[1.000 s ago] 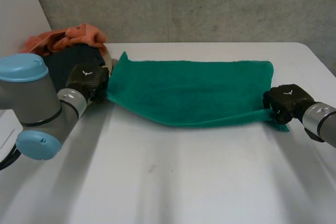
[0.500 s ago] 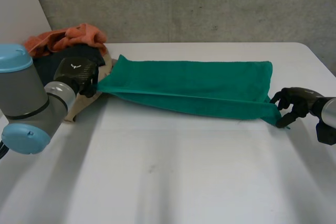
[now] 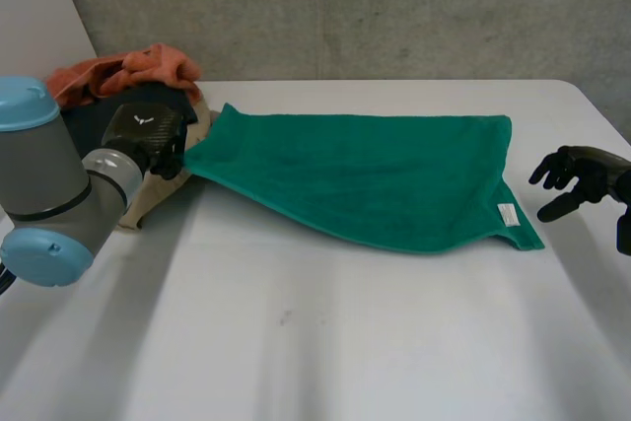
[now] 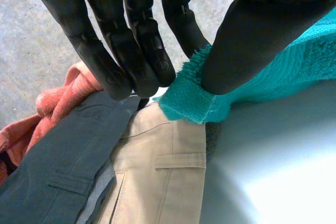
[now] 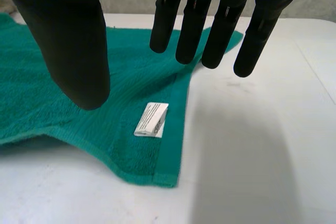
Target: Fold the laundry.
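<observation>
The white surface [image 3: 345,342] now carries the green towel [image 3: 365,175] spread flat. The corner I held lifted half a second ago has dropped and lies just beside my right hand [image 3: 577,173]. That hand has let go and hangs with its fingers spread, holding nothing. My left hand [image 3: 148,135] still pinches the towel's other end between thumb and fingers, above the clothes pile [image 4: 157,182]. The white label [image 5: 151,120] lies on that dropped corner. I judge the fold not made, so I must regrasp that corner.

The towel [image 3: 375,175] is plain teal green, with a small white label [image 5: 151,120] bearing faint grey print. The table [image 3: 345,342] is white. The crumpled cloth [image 3: 128,68] is orange. A dark grey garment [image 4: 63,156] and a beige garment [image 4: 163,177] are both plain.
</observation>
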